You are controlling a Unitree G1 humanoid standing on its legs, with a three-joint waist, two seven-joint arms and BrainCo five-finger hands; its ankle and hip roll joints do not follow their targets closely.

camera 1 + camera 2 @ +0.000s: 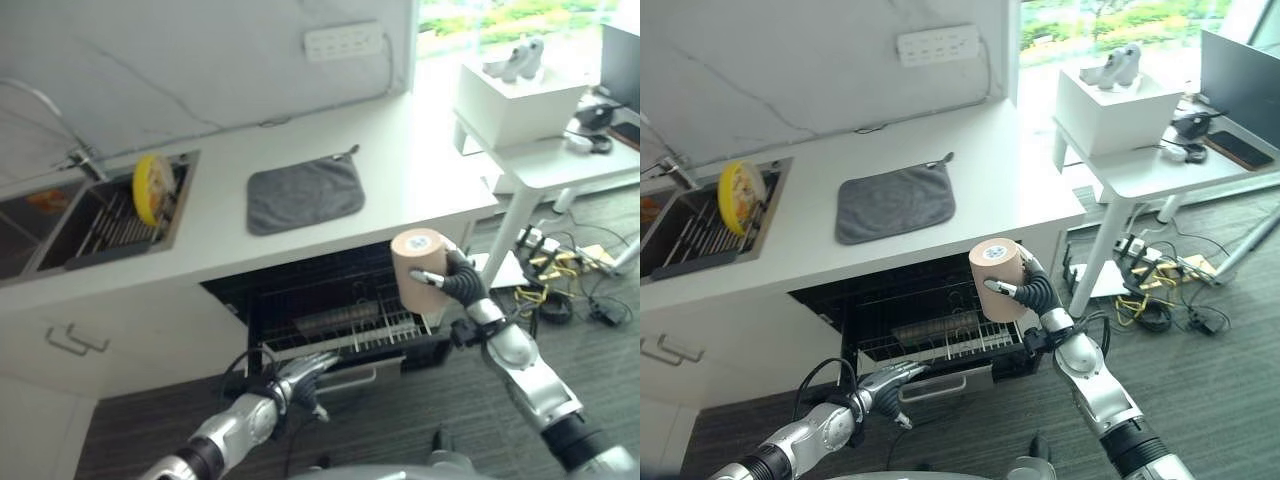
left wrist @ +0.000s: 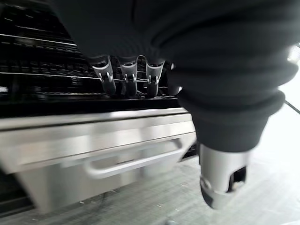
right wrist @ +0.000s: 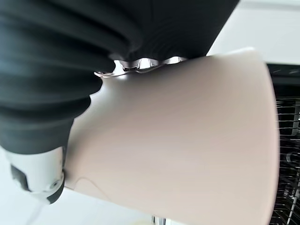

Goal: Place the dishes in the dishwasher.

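- In the left eye view, we are holding a beige cup [image 1: 421, 268] in our right hand [image 1: 455, 283], fingers and thumb curled round its side, base turned up toward the camera. It is hanging in the air above the right end of the rack [image 1: 340, 320] of the open dishwasher [image 1: 300, 290], apart from the wires. Our left hand [image 1: 305, 375] is reaching low at the front of the pulled-out drawer, fingers fairly straight, gripping nothing.
- In the right eye view, we are seeing a yellow dish [image 1: 737, 194] standing on edge in the sink [image 1: 770, 215], well apart from the dishwasher, so we judge more loading is waiting. A grey cloth [image 1: 895, 202] is lying on the counter [image 1: 1010, 170] above the rack.
- In the left wrist view, the fingers [image 2: 129, 77] are pointing in a loose row at the rack's front edge, above the silver drawer front and its handle [image 2: 131, 161]; we cannot tell whether they are touching it.
- In the right wrist view, the cup [image 3: 178, 140] is sitting snug against the palm, with rack wires showing past its rim.
- To do this step well, we are advising a slow descent, mouth downward, into a free gap between the wires, loosening the grip only once the rim is resting, with the left hand steadying the drawer.
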